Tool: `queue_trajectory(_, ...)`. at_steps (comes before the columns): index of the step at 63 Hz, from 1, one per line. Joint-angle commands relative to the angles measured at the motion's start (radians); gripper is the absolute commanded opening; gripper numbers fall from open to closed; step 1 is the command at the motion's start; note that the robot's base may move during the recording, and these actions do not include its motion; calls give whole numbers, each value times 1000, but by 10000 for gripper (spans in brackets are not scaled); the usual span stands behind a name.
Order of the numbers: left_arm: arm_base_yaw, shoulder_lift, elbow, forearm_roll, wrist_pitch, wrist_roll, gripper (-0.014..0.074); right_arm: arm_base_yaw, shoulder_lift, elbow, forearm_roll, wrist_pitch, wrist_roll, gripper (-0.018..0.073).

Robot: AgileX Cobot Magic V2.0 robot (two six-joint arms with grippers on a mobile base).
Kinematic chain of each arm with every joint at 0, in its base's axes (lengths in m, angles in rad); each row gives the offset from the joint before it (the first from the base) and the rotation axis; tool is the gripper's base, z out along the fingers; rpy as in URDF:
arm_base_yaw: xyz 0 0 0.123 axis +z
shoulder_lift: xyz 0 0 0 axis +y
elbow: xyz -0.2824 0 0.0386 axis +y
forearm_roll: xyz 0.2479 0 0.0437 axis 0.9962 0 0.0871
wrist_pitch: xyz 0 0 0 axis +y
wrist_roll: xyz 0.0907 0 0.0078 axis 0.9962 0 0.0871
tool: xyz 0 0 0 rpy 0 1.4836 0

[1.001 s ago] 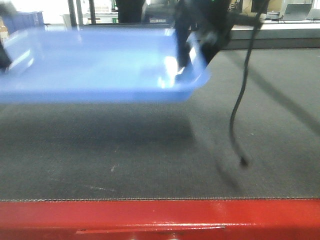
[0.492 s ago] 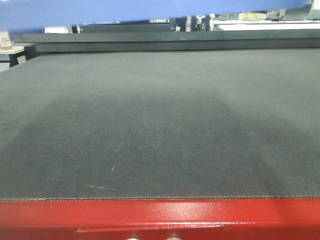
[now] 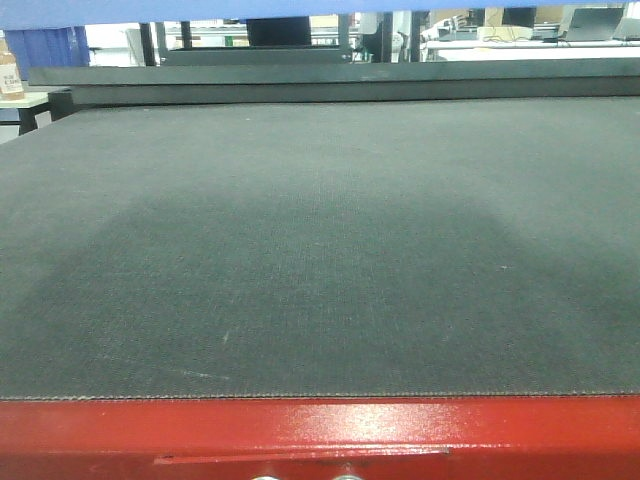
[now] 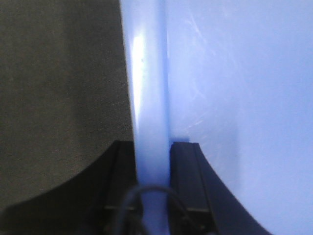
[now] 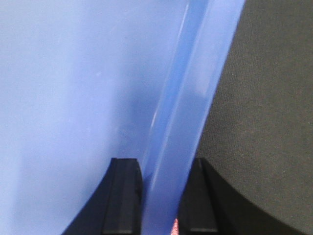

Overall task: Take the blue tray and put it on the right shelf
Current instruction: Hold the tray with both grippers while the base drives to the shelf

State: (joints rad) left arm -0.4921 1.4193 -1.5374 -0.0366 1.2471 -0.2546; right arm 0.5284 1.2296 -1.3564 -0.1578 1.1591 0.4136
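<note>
The blue tray (image 3: pixel 200 10) shows in the front view only as a blue strip along the top edge, held high above the table. Its left rim (image 4: pixel 149 98) runs up the left wrist view, and my left gripper (image 4: pixel 152 147) is shut on that rim, one black finger (image 4: pixel 186 166) inside the tray. In the right wrist view the tray's right rim (image 5: pixel 190 98) is clamped by my right gripper (image 5: pixel 166 166), shut on it. The right shelf is out of view.
Below lies the dark grey mat (image 3: pixel 320 250) of the red-framed table (image 3: pixel 320 435). A second dark table edge (image 3: pixel 330 80) stands behind it. A dark-blue bin (image 3: pixel 45 45) sits at the far left, desks with monitors at the back.
Two seconds ago the tray hung low in the front view with the right arm and its cable. It has risen until only a strip shows at the top edge.
</note>
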Motion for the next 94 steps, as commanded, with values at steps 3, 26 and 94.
queue_trajectory(3, -9, -33, -33, 37, 9, 24, -41, 0, -40, -26, -36, -48, -43, 57)
queue_trajectory(26, -9, -33, -33, 37, 11, 26, -48, 0, -40, -26, -36, -48, -43, 57)
queue_trajectory(94, -9, -33, -33, 37, 11, 26, -48, 0, -36, -26, -36, -49, -43, 57)
